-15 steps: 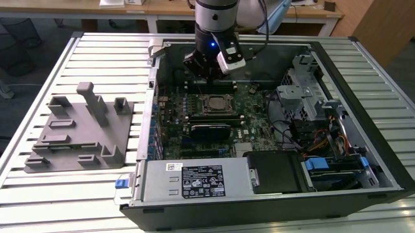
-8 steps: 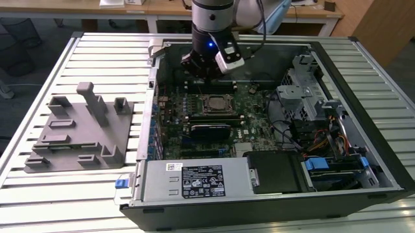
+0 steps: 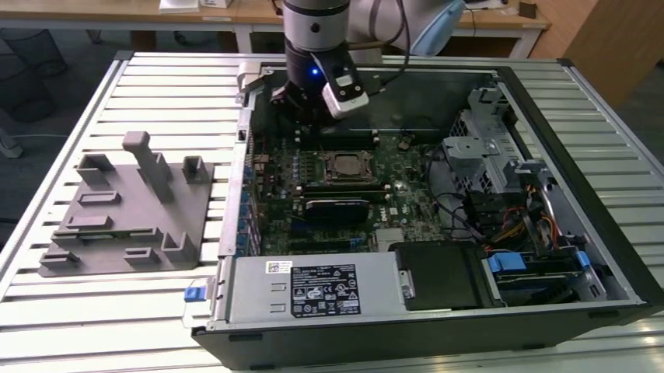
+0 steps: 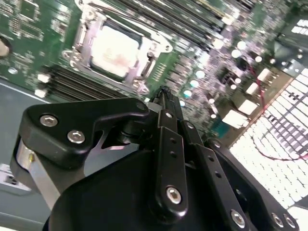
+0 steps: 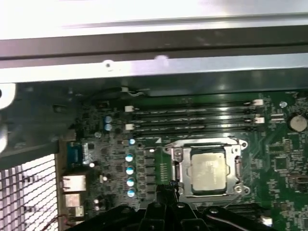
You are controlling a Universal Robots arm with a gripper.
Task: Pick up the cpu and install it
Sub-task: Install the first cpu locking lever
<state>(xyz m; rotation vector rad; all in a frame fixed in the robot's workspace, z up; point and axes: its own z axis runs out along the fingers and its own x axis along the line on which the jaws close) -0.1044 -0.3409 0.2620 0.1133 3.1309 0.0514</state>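
The cpu (image 3: 340,165) lies flat in the metal-framed socket (image 3: 340,177) at the middle of the green motherboard. Both wrist views show its silver-grey top: cpu (image 4: 115,50), cpu (image 5: 208,171). My gripper (image 3: 294,99) hangs over the far part of the open computer case, above and clear of the board. It is offset from the socket toward the exterior view's upper left. In both wrist views the black fingers meet at a narrow tip with nothing between them: gripper (image 4: 161,94), gripper (image 5: 166,186).
A grey plastic holder block (image 3: 124,210) sits on the slatted table at the exterior view's left, outside the case. The case walls (image 3: 241,155) ring the board. A power supply (image 3: 311,287) fills the near side, and a drive cage (image 3: 487,148) with cables stands at the right.
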